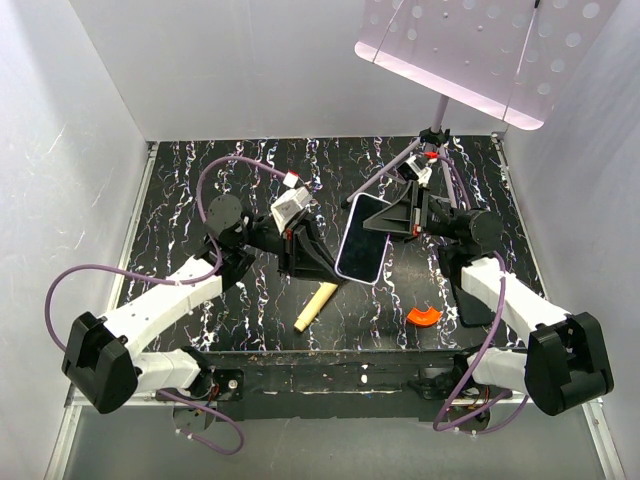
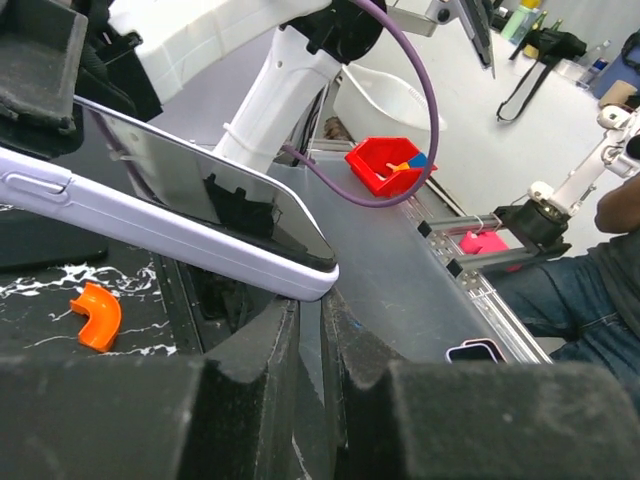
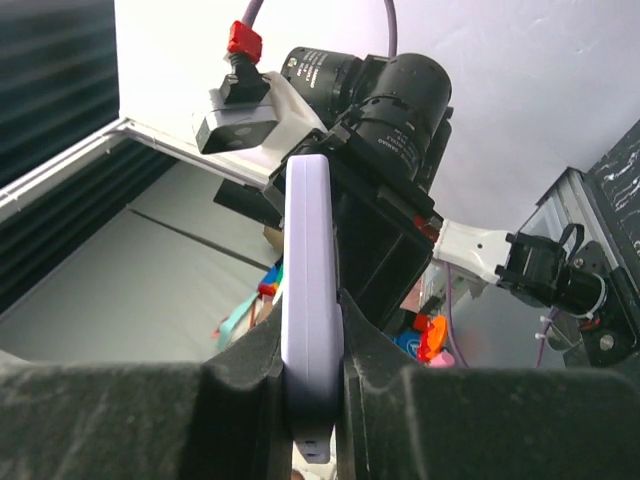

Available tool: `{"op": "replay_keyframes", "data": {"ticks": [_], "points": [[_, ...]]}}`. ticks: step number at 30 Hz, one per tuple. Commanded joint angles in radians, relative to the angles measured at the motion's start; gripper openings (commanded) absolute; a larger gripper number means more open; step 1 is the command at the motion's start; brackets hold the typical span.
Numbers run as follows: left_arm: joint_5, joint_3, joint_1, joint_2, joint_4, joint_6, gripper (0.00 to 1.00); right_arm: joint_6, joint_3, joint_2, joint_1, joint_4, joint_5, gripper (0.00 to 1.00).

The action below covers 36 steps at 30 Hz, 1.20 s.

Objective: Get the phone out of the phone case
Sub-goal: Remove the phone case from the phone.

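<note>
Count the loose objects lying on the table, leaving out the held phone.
3: a wooden stick near front centre, an orange curved piece right of it, a dull black rectangle partly under the right arm. The arms may hide others.

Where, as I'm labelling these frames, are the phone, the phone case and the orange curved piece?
phone (image 1: 362,240): top external view, middle of its glossy screen.
phone case (image 3: 308,250): right wrist view, its lavender side edge.
orange curved piece (image 1: 423,316): top external view, its bend.
</note>
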Motion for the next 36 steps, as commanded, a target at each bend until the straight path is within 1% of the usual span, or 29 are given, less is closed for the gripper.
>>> {"op": "replay_keyframes", "data": {"ticks": [1,3,4,6,7,8,9,11,12,13,16,19,21,23,26,28,30,33,36], "points": [[-0.346,0.038,0.06,0.098,-0.242,0.12,0.0,0.173,0.062,-0.038,0.058,0.349,0.043,0.01],[-0.435,0.047,0.064,0.11,-0.339,0.105,0.0,0.137,0.072,-0.044,0.056,0.344,0.034,0.01],[-0.434,0.045,0.06,0.115,-0.344,0.082,0.0,0.074,0.079,-0.054,0.057,0.3,0.023,0.01],[-0.446,-0.008,0.042,0.101,-0.276,0.005,0.0,-0.059,0.056,-0.09,0.053,0.208,0.041,0.01],[-0.441,-0.046,0.034,0.086,-0.231,-0.025,0.03,-0.128,0.051,-0.109,0.048,0.129,0.04,0.01],[-0.44,-0.089,0.025,0.061,-0.188,-0.058,0.13,-0.184,0.048,-0.123,0.042,0.057,0.04,0.01],[-0.44,-0.128,0.012,0.029,-0.162,-0.078,0.26,-0.234,0.047,-0.132,0.035,-0.008,0.041,0.01],[-0.454,-0.204,-0.008,-0.038,-0.156,-0.089,0.42,-0.313,0.047,-0.15,0.024,-0.102,0.047,0.01],[-0.454,-0.223,-0.012,-0.07,-0.169,-0.086,0.47,-0.342,0.048,-0.156,0.019,-0.14,0.052,0.01],[-0.458,-0.24,-0.017,-0.112,-0.189,-0.083,0.51,-0.369,0.048,-0.161,0.016,-0.178,0.058,0.01],[-0.469,-0.26,-0.026,-0.228,-0.222,-0.087,0.59,-0.422,0.053,-0.166,0.008,-0.251,0.067,0.01],[-0.477,-0.26,-0.031,-0.284,-0.167,-0.133,0.64,-0.427,0.05,-0.16,0.005,-0.252,0.081,0.01],[-0.483,-0.252,-0.031,-0.29,-0.112,-0.168,0.63,-0.425,0.048,-0.152,0.002,-0.257,0.087,0.01],[-0.483,-0.246,-0.031,-0.283,-0.059,-0.199,0.57,-0.423,0.05,-0.144,0.002,-0.274,0.096,0.01],[-0.481,-0.228,-0.029,-0.26,-0.053,-0.205,0.52,-0.396,0.045,-0.133,0.002,-0.254,0.101,0.01],[-0.466,-0.225,-0.031,-0.238,-0.024,-0.211,0.47,-0.37,0.04,-0.127,0.002,-0.225,0.104,0.01],[-0.461,-0.223,-0.031,-0.223,0.013,-0.227,0.39,-0.354,0.036,-0.126,0.004,-0.208,0.106,0.01],[-0.457,-0.223,-0.031,-0.207,0.027,-0.228,0.32,-0.325,0.027,-0.121,0.001,-0.179,0.107,0.01],[-0.449,-0.225,-0.031,-0.203,0.041,-0.225,0.23,-0.282,0.011,-0.112,0.002,-0.118,0.112,0.01]]}}
